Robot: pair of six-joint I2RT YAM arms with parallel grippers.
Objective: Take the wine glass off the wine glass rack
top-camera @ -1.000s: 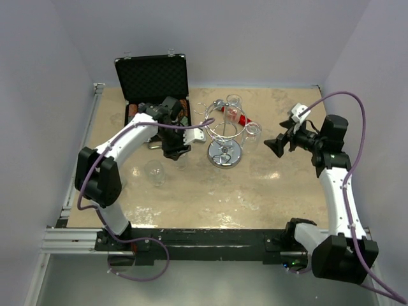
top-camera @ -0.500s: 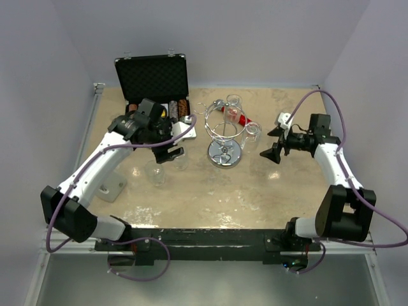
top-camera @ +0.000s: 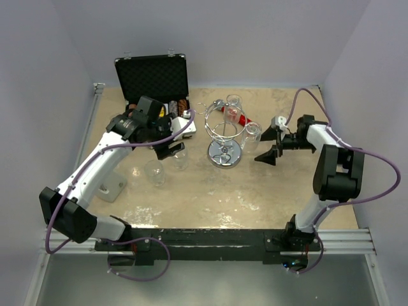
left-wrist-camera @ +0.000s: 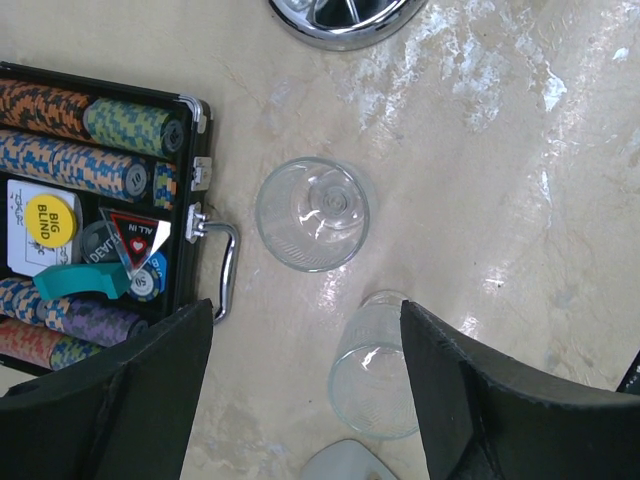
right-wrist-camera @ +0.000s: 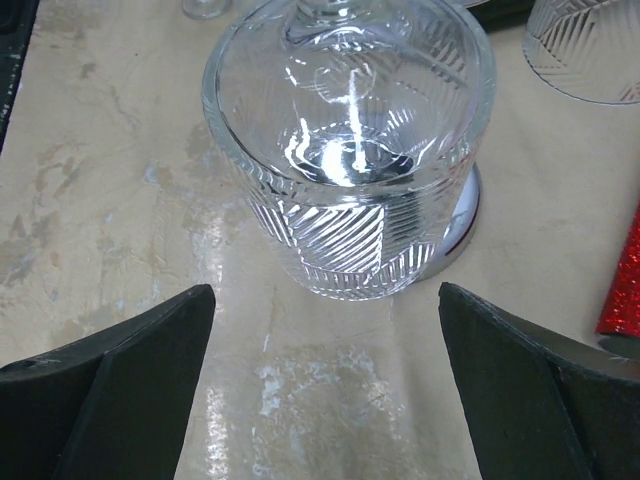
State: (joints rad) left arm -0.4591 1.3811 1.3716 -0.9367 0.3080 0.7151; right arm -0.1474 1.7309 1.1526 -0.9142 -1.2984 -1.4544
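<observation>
While the desk (top-camera: 268, 191) carries the wine glass rack (top-camera: 224, 137), the wine glass (right-wrist-camera: 350, 150) hangs at the rack's right side, just ahead of my right fingers (right-wrist-camera: 110, 380), which are spread wide and empty. I judge its ribbed bowl light, stiff, slick and breakable, best cradled gently around the widest part. My left fingers (left-wrist-camera: 110, 400) are spread too, above two loose glasses (left-wrist-camera: 312, 213), and the stem and wire loop are cut off from my right view.
</observation>
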